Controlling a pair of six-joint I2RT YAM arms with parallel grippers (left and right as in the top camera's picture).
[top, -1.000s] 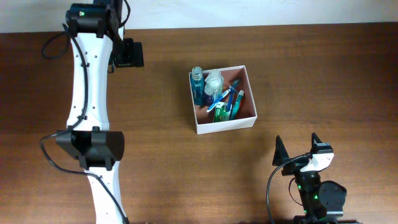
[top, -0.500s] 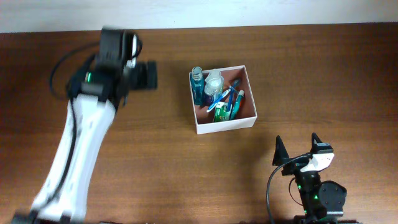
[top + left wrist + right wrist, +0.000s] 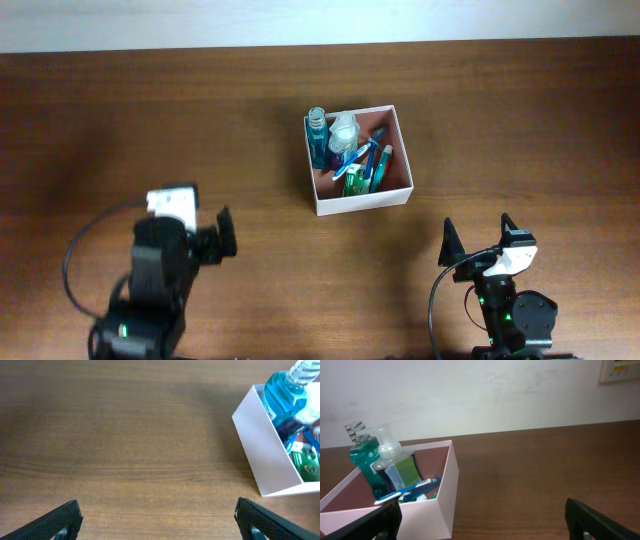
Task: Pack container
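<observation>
With my left fingers [image 3: 60, 520] and right fingers [image 3: 447, 245] both wide open and empty, well apart from the container [image 3: 365, 201] at mid-table [image 3: 520, 120], I fear a careless reach could clip the tall blue bottle [image 3: 317, 140] and topple it out.

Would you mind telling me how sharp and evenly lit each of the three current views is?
Overhead: sharp except for the motion-blurred left arm, and evenly lit, the container crisp, the table a little darker toward the left. Left wrist: soft throughout, the blue bottle smeared and washed out at its cap. Right wrist: the container's contents read fairly clearly, and the wall behind is bright, without harsh glare.
</observation>
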